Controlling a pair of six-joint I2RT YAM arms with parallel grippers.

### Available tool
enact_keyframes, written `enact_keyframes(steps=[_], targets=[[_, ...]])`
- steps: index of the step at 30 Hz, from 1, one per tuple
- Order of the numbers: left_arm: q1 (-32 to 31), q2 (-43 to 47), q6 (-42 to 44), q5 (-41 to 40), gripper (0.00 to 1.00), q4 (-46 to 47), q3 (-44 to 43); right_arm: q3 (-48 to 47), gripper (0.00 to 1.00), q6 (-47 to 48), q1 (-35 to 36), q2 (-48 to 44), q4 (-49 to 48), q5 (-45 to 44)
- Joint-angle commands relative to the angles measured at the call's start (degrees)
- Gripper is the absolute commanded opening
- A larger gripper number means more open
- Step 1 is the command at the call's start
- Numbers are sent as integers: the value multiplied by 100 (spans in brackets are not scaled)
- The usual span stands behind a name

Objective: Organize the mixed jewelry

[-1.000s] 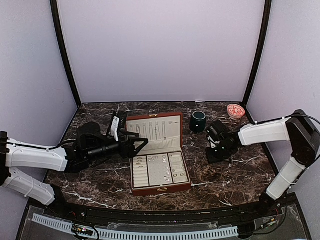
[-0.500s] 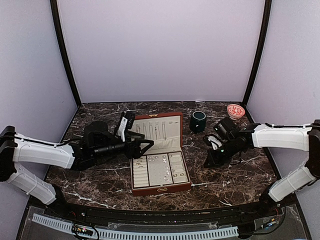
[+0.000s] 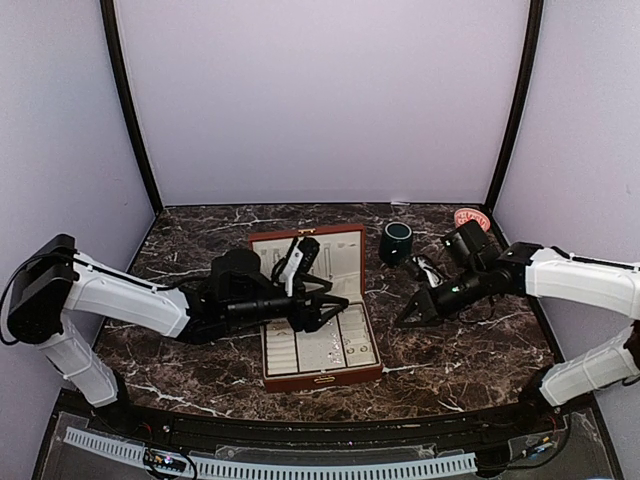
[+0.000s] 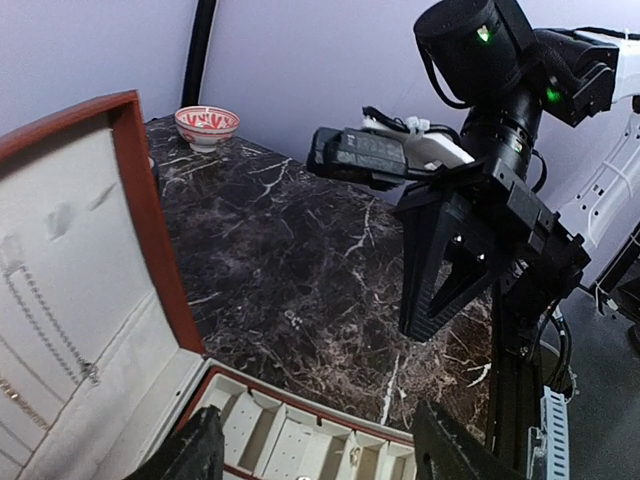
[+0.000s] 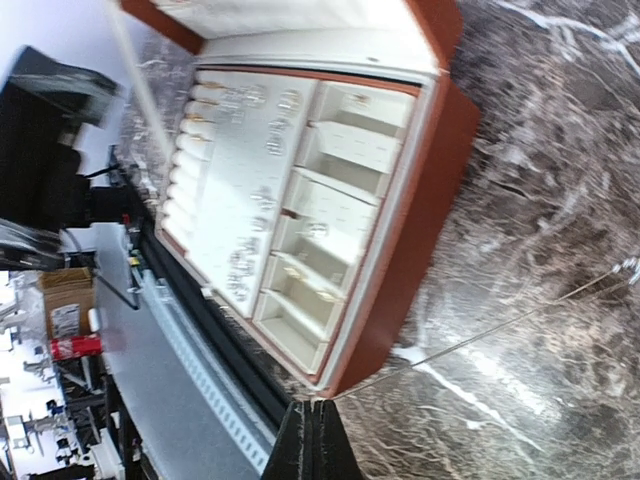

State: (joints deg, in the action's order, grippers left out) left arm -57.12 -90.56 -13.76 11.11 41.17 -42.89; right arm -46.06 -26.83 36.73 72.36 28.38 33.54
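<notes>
The reddish-brown box (image 3: 320, 378) lies open at mid-table, lid up. Tiny silvery jewelry (image 3: 318, 335) sits in its cream compartments, and thin chains (image 4: 50, 320) hang on the lid lining. My left gripper (image 3: 322, 305) is open and empty, its fingers (image 4: 470, 450) spread above the box's right-hand compartments. My right gripper (image 3: 403, 320) is shut, tips just right of the box's front right corner. In the right wrist view a thin chain (image 5: 500, 320) runs taut from the closed tips (image 5: 318, 405) across the marble. The box (image 5: 420, 230) fills that view's upper left.
A dark green mug (image 3: 397, 242) stands behind the box's right side. A small pink patterned bowl (image 3: 470, 217) sits at the back right, partly behind my right arm, and also shows in the left wrist view (image 4: 207, 125). A tiny pale speck (image 4: 290, 318) lies on the marble.
My left arm has swung right, from the box's left edge to over its compartments. My right gripper has moved left toward the box's right side, still shut.
</notes>
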Motion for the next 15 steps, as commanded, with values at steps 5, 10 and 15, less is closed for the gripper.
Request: enact_keyframes(steps=[5,10,15], targets=[[-336,-958,69,273,61,474,-839,-301,0,-191,-25,-309,-499,757],[-378,-1322,43,351,53,528,-1146,-298,0,-224,-24,-344,-527,816],[-396,-1523,1,426,52,552,-1280,-283,0,-234,-18,-362,-578,857]])
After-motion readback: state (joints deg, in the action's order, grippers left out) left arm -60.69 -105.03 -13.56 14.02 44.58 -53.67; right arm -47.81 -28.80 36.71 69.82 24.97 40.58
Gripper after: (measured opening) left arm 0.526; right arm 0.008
